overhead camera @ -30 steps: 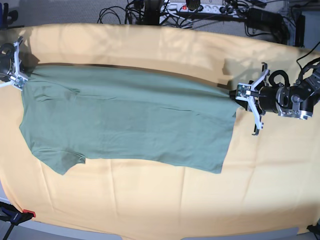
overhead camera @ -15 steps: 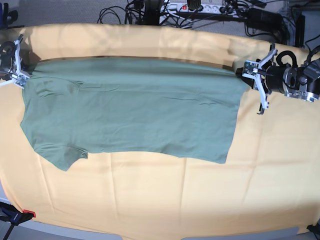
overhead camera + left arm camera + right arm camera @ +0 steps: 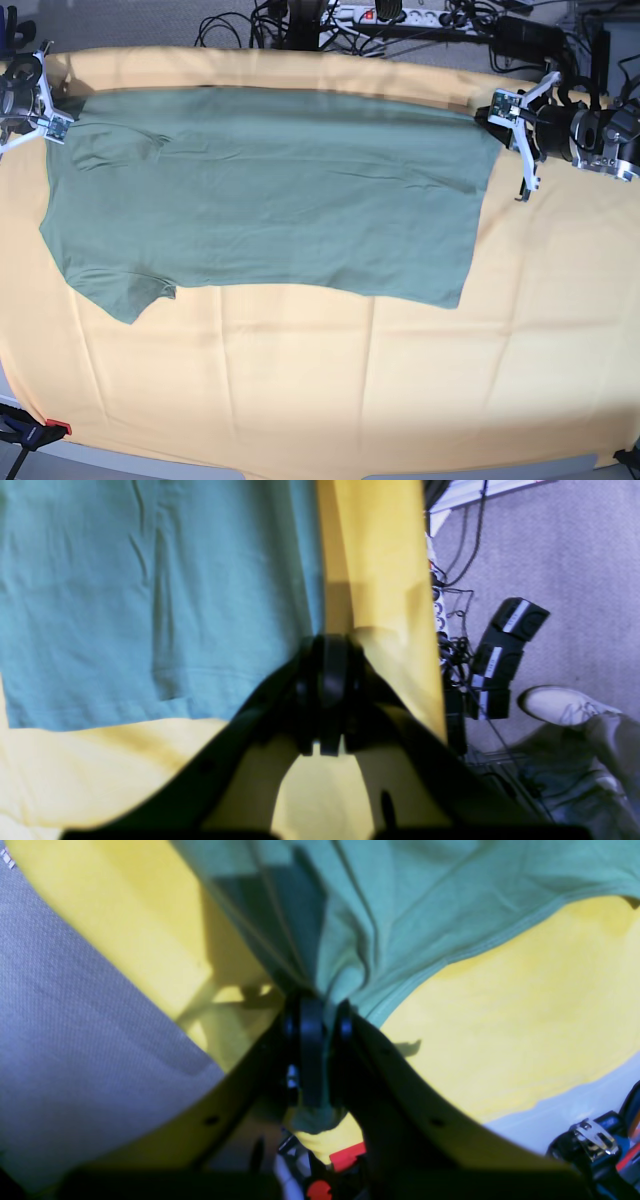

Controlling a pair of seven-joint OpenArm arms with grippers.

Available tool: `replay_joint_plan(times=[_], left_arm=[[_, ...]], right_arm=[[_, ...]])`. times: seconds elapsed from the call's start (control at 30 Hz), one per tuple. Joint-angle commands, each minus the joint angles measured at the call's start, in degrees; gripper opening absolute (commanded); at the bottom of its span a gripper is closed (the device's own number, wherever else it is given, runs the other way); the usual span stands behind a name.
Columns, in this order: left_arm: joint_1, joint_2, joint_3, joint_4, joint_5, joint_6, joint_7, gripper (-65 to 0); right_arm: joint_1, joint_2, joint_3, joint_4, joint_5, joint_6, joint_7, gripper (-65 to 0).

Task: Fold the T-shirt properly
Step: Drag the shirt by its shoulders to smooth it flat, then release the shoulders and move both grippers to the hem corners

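1. Both pincers have carried the T-shirt [image 3: 270, 190] edge farther back across the desk [image 3: 320, 390].
2. Left pincer [image 3: 506, 108] and right pincer [image 3: 50, 118] each clamp a far corner.
3. The shirt stretches lengthwise between them, equally near both.

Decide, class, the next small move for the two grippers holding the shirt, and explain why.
Probably lower both corners onto the yellow cloth and release. The left gripper and right gripper are shut on the T-shirt, which is stretched flat between them at the far edge.
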Motion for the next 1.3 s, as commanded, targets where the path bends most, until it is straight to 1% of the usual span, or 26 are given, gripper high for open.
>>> replay_joint_plan(times=[0.0,0.27,0.4,0.53,0.57,0.6,0.7,0.73,0.77,0.8,0.93,1.03,1.07,1.13,1.2,1.27], left_arm=[[-0.3,-1.7,-0.7,0.7,-0.4,-0.1,-0.4,-65.0],[-0.2,-4.3,-0.7,3.1,-1.1,-0.1,-0.4,-65.0],[-0.2,-4.4,-0.7,3.3,-3.5,-0.1,-0.4,-65.0],[-0.2,-4.4,-0.7,3.3,-3.5,-0.1,-0.4,-65.0],[-0.2,-4.4,-0.7,3.3,-3.5,-0.1,-0.4,-64.1],[-0.2,-4.4,-0.7,3.3,-3.5,-0.1,-0.4,-59.3],[-0.2,-4.6,-0.7,3.3,-3.5,-0.1,-0.3,-42.5],[-0.2,-4.6,-0.7,3.3,-3.5,-0.1,-0.2,-38.2],[-0.3,-4.5,-0.7,3.3,-3.5,-0.1,0.1,-35.8],[-0.2,-4.5,-0.7,3.3,-3.5,-0.1,0.2,-35.3],[-0.3,-4.5,-0.7,3.3,-3.5,-0.1,1.0,-35.3],[-0.9,-4.7,-0.8,3.3,-3.5,-0.1,3.1,-35.3],[-1.6,-4.7,-0.8,3.3,-3.9,-0.1,3.2,-35.3],[-3.8,-4.7,-0.8,3.3,-7.1,-0.1,3.5,-35.3],[-6.8,-4.7,-0.8,3.3,-13.2,-0.1,3.5,-35.3],[-9.9,-4.6,-0.8,3.2,-20.7,4.5,3.8,-35.3]], right_arm=[[0.2,1.4,0.8,0.5,-0.3,-0.1,-0.7,-65.0],[0.2,1.4,0.8,0.5,0.0,-0.1,-2.4,-65.0],[0.2,1.4,0.8,0.5,0.0,-0.1,-2.8,-65.0],[0.2,1.4,0.8,0.5,0.2,-0.1,-2.9,-65.0],[0.2,1.4,0.8,0.5,0.4,-0.1,-3.4,-65.0],[0.2,1.4,0.8,0.6,1.1,-0.1,-4.0,-62.2],[0.2,1.5,0.8,1.3,4.4,-0.1,-6.3,-46.7],[0.2,1.5,0.8,1.8,5.0,-0.1,-7.1,-42.2],[0.2,1.5,0.9,2.4,5.6,-0.1,-7.7,-39.0],[0.2,1.5,1.0,3.0,6.1,-0.1,-8.3,-37.3],[0.2,1.4,2.5,5.5,6.2,-0.1,-8.6,-37.1],[0.2,1.4,5.6,7.3,6.3,-0.1,-8.6,-37.1],[0.2,1.4,7.2,7.8,7.3,-0.1,-8.6,-37.1],[0.2,1.4,11.1,8.6,10.5,-0.1,-8.6,-37.1],[0.2,1.4,15.6,9.0,14.2,-0.1,-8.6,-37.1],[0.2,1.4,20.0,9.0,18.5,-0.1,-8.6,-37.1]])
